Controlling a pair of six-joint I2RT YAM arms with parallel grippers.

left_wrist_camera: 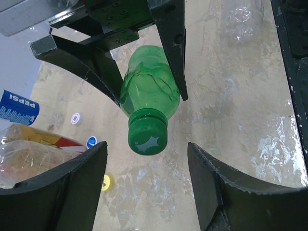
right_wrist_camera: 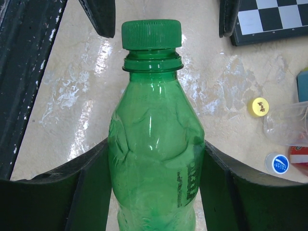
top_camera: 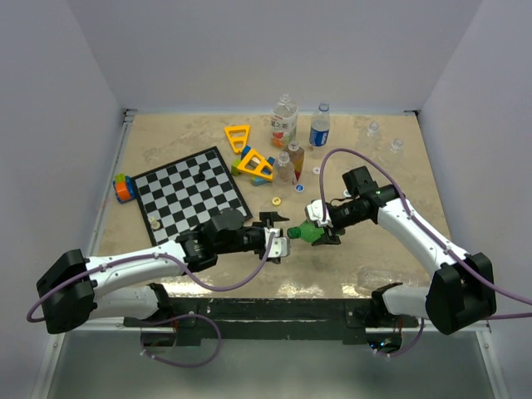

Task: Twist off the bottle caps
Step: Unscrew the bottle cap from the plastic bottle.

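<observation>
Left gripper (top_camera: 284,235) stands open just off the near right corner of the checkerboard (top_camera: 191,199). One finger is on each side of the green cap (right_wrist_camera: 151,33), and table shows through both gaps, so it grips nothing.

Against the board's left edge sits a small clump of coloured toy blocks (top_camera: 125,187). Just right of the board's near corner, the green bottle (top_camera: 309,233) is held sideways, its cap end pointing back toward the board and in between the left fingers. The cap is screwed on.

A little further from the board, the right gripper (top_camera: 322,227) is clamped on the bottle's body, one finger pressed into each flank below the shoulder and apart from the neck. Nothing but the bottle lies between the two grippers.

Near the board's right edge, beyond the left gripper, lies a loose yellow cap (top_camera: 276,201). Off the board's far right corner are two yellow triangular frames (top_camera: 258,166), one behind the other. Just right of them stand two small clear bottles (top_camera: 285,167), with a loose white cap and a loose blue-and-white cap close by.

Behind those, well back from the board, stand an orange-labelled bottle (top_camera: 284,121) and a blue-labelled bottle (top_camera: 320,127). Farthest right of the board, two more clear bottles (top_camera: 374,130) stand apart from everything else.
</observation>
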